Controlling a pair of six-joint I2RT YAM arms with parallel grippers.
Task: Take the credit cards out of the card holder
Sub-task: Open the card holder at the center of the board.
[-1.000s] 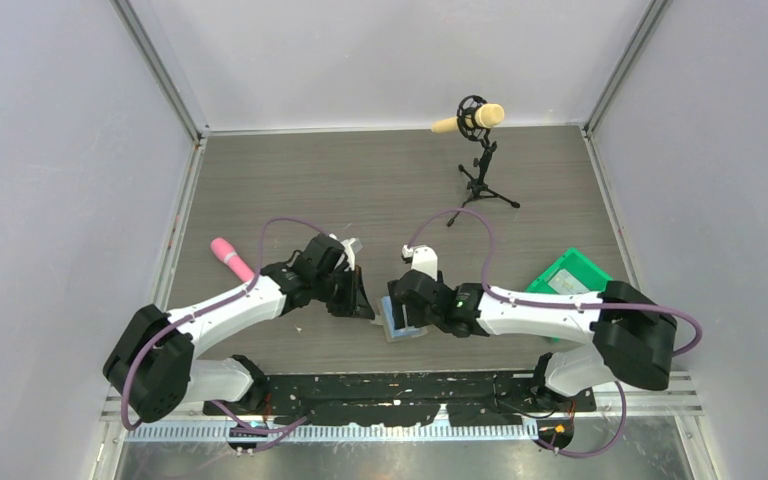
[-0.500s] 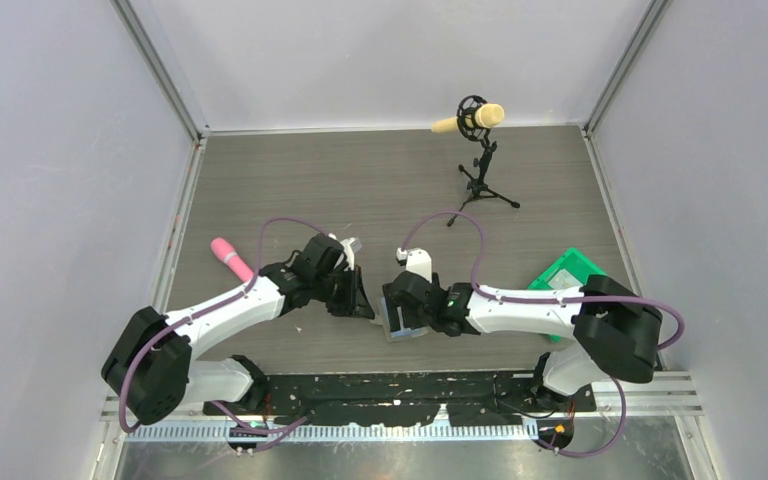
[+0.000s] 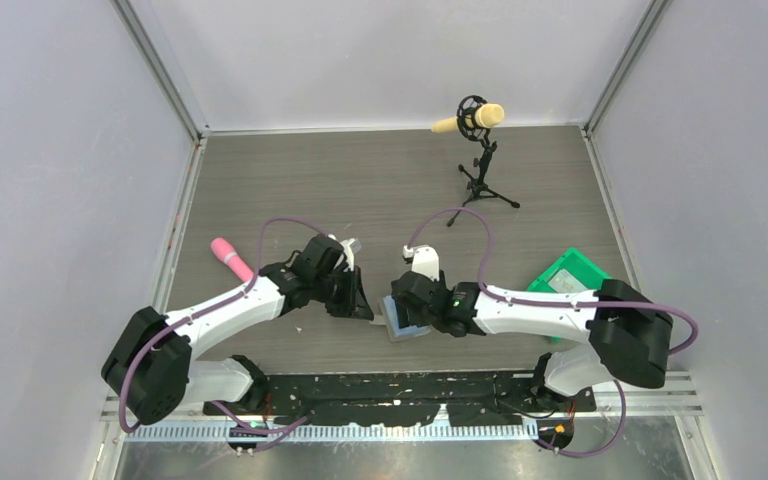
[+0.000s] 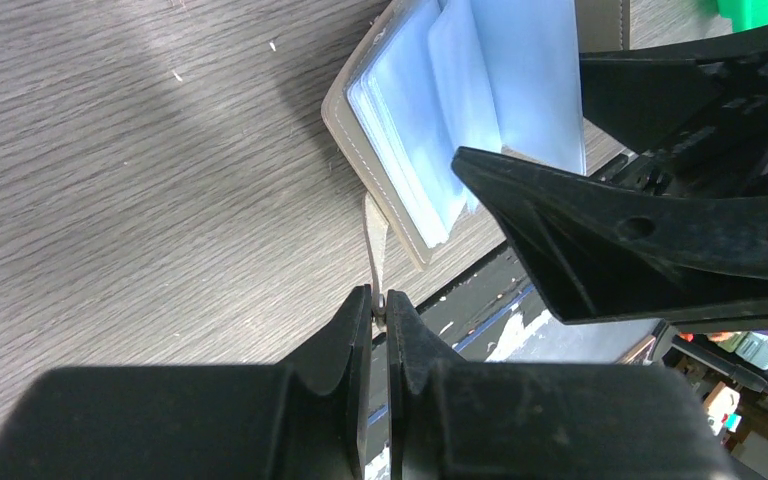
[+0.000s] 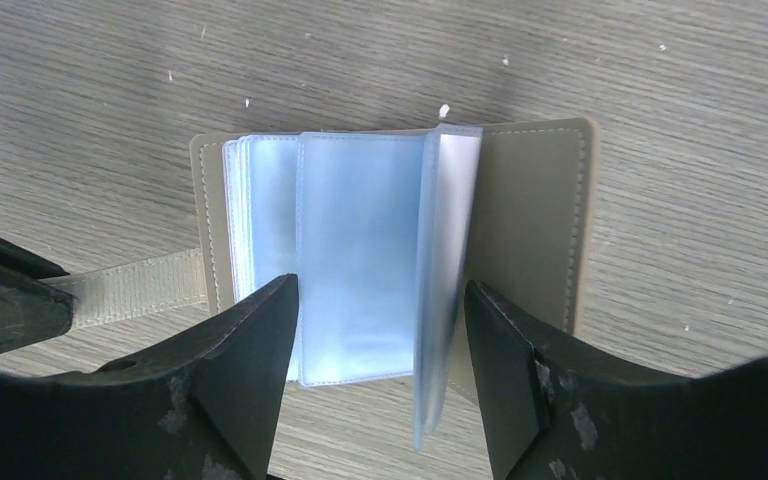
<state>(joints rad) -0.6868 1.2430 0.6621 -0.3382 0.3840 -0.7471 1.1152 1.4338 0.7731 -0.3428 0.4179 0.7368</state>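
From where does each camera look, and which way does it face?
Top external: high behind the robot, facing down at the table; left arm and right arm show whole.
Left wrist: on the left arm, facing along the left gripper, shut on the strap of the card holder.
Right wrist: on the right arm, facing down through the open right gripper onto the card holder.
Shared: both wrist views show strap and clear pockets.

Grey wood-grain table (image 3: 360, 180), open card holder (image 3: 399, 323) near front, pink cylinder (image 3: 231, 258) left, microphone stand (image 3: 484, 182), green bin (image 3: 566, 273) right.
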